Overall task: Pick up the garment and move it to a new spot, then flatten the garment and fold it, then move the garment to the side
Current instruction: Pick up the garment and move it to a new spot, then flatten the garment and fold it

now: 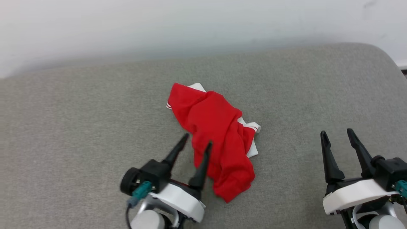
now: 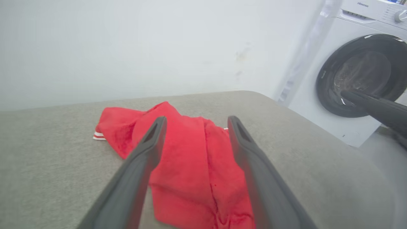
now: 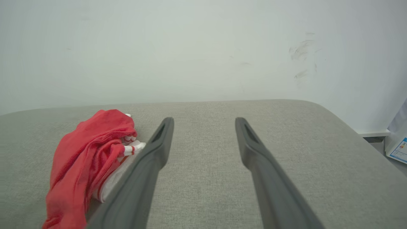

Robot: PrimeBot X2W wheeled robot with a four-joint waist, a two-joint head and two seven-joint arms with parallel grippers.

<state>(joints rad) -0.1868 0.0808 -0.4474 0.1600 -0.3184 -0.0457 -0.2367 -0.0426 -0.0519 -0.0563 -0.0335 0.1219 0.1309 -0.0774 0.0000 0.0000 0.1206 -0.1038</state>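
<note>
Garment (image 1: pixel 216 127) crumpled; left gripper (image 1: pixel 197 140) spread, tilted toward it.

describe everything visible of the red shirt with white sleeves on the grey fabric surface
The red knit T-shirt lies crumpled in a loose, elongated heap on the grey fabric surface. White sleeve parts with red-white striped trim peek out at its far and right edges. The open left gripper straddles its near left edge; contact is unclear.
</note>
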